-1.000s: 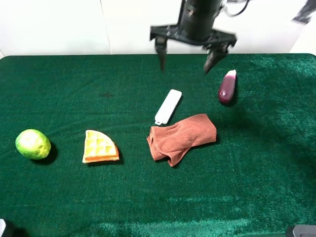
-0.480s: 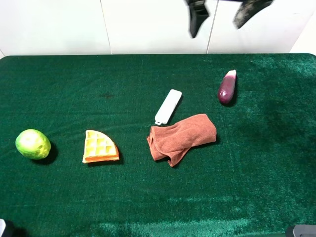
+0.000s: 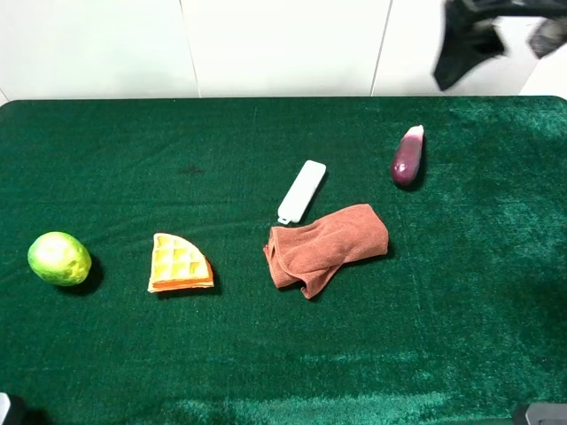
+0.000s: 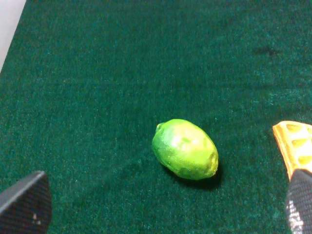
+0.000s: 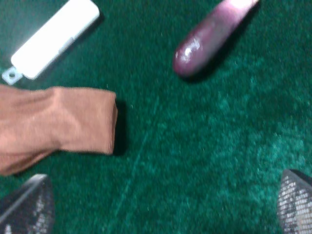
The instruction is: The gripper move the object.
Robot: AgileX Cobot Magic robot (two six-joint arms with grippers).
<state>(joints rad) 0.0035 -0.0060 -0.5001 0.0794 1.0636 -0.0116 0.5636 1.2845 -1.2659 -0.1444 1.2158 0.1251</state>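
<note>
Right gripper (image 3: 501, 40) has swung from top centre to the top right corner of the exterior view since a second ago, off the table and blurred. Nothing on the table has shifted. Its jaws are spread wide and empty; in the right wrist view both fingertips (image 5: 27, 204) sit at opposite frame edges with only green felt between them.

White plastic bar (image 3: 301, 190) lies flat on the green table (image 3: 266, 354) near the middle, angled, loose, touched by no gripper. One end is just beside the brown cloth (image 3: 326, 246); cannot tell whether they touch. Purple eggplant (image 3: 407, 157) sits to the right of the bar, apart from it and from the cloth.

Left gripper (image 4: 161, 204) is also wide apart, gripping nothing, above the green lime (image 4: 185, 148). Waffle wedge (image 3: 179, 263) lies between the lime and the cloth, separate from both.
</note>
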